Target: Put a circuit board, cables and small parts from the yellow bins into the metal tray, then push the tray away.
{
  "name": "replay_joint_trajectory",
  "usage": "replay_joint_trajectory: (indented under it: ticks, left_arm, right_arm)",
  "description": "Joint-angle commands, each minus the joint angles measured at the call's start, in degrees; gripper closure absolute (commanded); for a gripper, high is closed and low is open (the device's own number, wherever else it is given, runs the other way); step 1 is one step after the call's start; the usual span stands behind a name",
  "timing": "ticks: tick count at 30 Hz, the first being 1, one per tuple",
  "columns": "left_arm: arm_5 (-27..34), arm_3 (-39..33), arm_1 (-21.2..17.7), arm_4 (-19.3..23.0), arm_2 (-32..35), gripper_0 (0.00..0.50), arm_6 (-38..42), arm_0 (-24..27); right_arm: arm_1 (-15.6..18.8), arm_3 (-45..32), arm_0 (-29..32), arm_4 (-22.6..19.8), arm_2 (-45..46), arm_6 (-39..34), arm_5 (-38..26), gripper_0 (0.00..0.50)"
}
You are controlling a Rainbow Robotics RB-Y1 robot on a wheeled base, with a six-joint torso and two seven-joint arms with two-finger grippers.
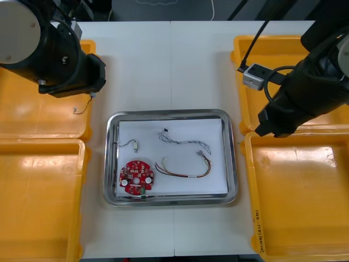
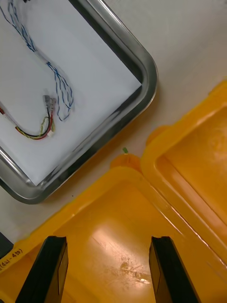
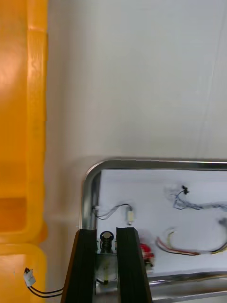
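The metal tray (image 1: pixel 110 164), white inside, lies at mid table. In it are a round red circuit board (image 1: pixel 137 177), a blue and white cable (image 1: pixel 180 140), a red and yellow cable (image 1: pixel 185 170) and a black cable (image 1: pixel 128 144). My left gripper (image 3: pixel 108 270) hovers over the table between the far left bin and the tray's far left corner, shut on a small metal part (image 3: pixel 107 240). My right gripper (image 2: pixel 109 270) stands open over the near right yellow bin (image 2: pixel 118 227), nothing between its fingers, beside the tray's corner (image 2: pixel 144 71).
Two yellow bins (image 1: pixel 38 202) stand at the left and two (image 1: pixel 300 202) at the right. A thin black cable with a white plug (image 1: pixel 80 109) hangs from my left gripper, over the far left bin's inner rim. Bare table stretches beyond the tray.
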State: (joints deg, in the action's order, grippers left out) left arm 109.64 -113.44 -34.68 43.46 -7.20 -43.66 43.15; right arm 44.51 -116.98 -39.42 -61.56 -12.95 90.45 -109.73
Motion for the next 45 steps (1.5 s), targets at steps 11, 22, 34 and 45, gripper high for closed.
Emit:
replay_joint_trajectory:
  ticks: [11,22,34,45]
  left_arm:
    - [0.36,-2.84,7.26,-4.52,-7.91,0.5,4.55,0.71]
    - [0.36,0.23,8.67,-8.04,-16.97,0.5,12.55,0.62]
    - [-2.77,5.59,13.68,-16.3,-18.2,0.5,11.84,-3.6]
    - [-9.27,8.49,16.58,-20.52,-18.2,0.5,5.51,-6.24]
  right_arm:
    - [9.11,-1.94,8.57,-0.49,11.02,-2.91,-0.27,0.0]
    - [10.25,-1.94,17.44,0.21,20.68,-4.76,-0.27,0.0]
    - [10.34,-4.31,23.77,1.18,25.43,-8.27,-0.27,0.0]
    - [10.34,-8.27,25.62,1.26,25.52,-14.95,-0.27,0.0]
